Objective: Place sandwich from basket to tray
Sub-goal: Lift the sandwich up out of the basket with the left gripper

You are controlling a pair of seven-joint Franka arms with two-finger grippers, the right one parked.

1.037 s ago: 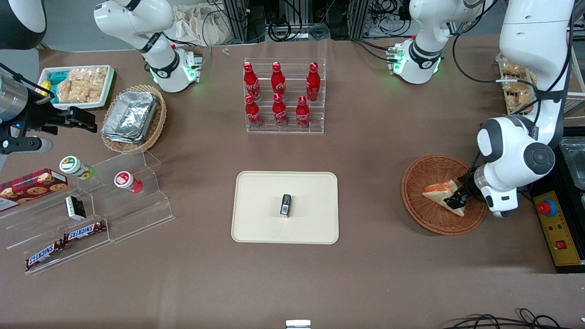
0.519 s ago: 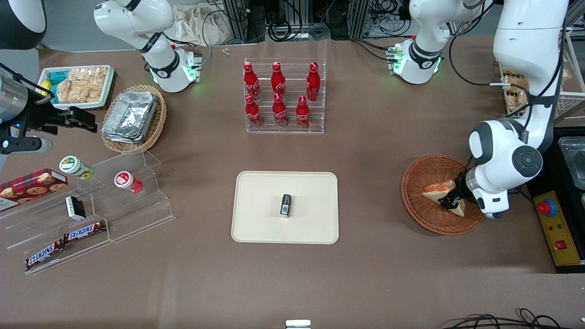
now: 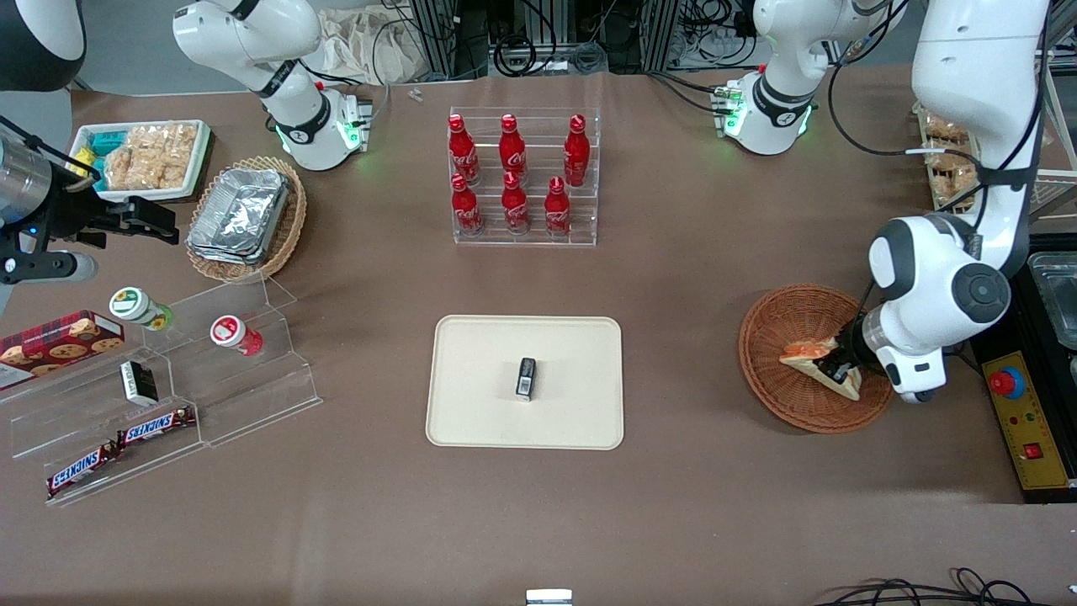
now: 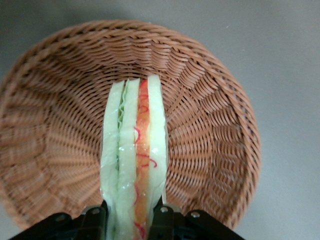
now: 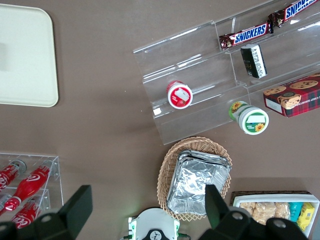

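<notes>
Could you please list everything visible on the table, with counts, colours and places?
triangular white-bread sandwich: 1, white with orange-red filling, in the basket, held on edge
round woven wicker basket: 1, reddish-brown, toward the working arm's end
flat rectangular tray: 1, cream, table centre
small black box: 1, on the tray
cola bottles: 6, red, in a clear rack farther from the camera than the tray
foil containers: a silver stack, in a tan wicker basket
Snickers bars: 2, brown, on clear steps toward the parked arm's end
cookie box: 1, red, on the steps
left gripper: 1, black, over the basket, shut on the sandwich
</notes>
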